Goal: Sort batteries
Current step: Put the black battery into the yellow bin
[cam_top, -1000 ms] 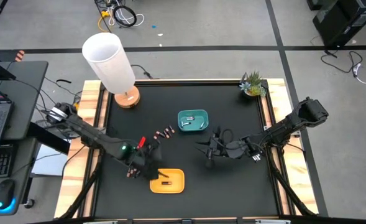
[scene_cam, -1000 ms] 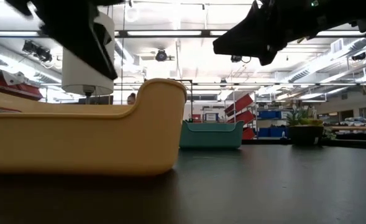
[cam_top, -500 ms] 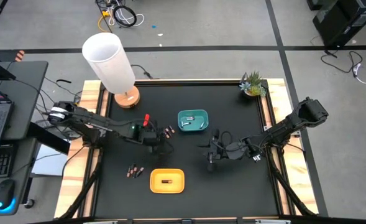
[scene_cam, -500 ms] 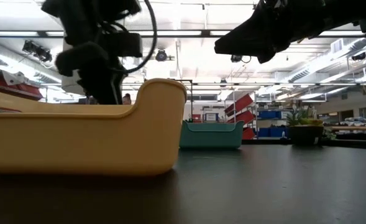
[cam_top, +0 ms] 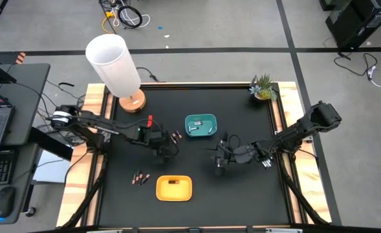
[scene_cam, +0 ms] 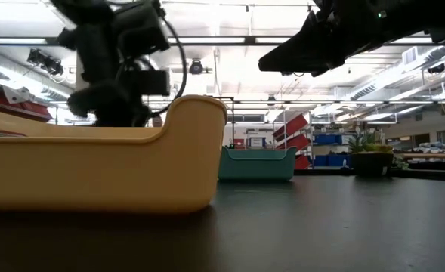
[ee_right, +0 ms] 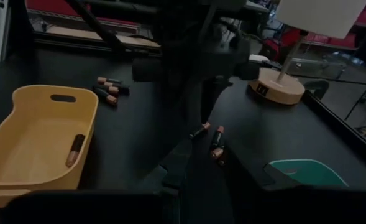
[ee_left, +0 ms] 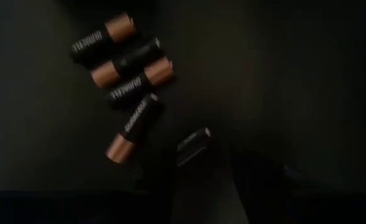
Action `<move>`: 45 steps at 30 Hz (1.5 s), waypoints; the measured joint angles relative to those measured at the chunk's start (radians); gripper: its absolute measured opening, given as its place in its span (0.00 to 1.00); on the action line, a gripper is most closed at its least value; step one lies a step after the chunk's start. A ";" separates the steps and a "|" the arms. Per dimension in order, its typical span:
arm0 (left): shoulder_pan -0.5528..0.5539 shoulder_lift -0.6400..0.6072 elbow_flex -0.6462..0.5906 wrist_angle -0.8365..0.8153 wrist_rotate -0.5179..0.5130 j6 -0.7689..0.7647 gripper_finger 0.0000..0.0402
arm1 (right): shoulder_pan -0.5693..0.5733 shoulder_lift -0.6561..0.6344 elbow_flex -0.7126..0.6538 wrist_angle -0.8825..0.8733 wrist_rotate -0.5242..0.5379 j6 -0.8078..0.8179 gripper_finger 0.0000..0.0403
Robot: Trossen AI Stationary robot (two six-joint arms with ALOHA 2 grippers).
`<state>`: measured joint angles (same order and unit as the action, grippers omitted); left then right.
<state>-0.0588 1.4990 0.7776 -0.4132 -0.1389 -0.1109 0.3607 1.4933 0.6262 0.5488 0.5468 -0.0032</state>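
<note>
Over the table's middle, in the high view, my left pincer [cam_top: 166, 147] has swung away from the yellow tray [cam_top: 159, 189], where it hung a second ago, to the loose batteries [cam_top: 175, 136] beside the teal tray [cam_top: 200, 118]. One cell [cam_top: 173, 182] now lies in the yellow tray, so that drop looks done. The right gripper [cam_top: 220, 157] waits mid-table.

In the low view, my pincer hangs behind the yellow tray's wall, which hides its tips.

In my left wrist view, my fingers [ee_left: 161, 186] stand apart and empty, narrower than before, with a dark cell [ee_left: 192, 145] just ahead of the gap. I judge that one my next pick.

The right wrist view confirms the copper-ended cell in the yellow tray.
</note>
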 joint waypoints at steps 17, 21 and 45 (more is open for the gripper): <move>0.000 -0.002 -0.124 0.121 0.007 -0.008 0.27 | -0.009 0.000 0.000 0.019 -0.028 0.031 0.20; -0.001 -0.002 -0.124 0.120 -0.002 -0.008 0.20 | -0.008 0.000 0.000 0.019 -0.029 0.036 0.20; -0.233 -0.217 0.047 0.490 -0.136 -0.081 0.13 | -0.018 -0.142 -0.001 -0.158 0.008 0.098 0.19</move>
<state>-0.2922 1.2817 0.8248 0.0769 -0.2745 -0.1924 0.3427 1.3513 0.6254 0.3912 0.5550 0.0950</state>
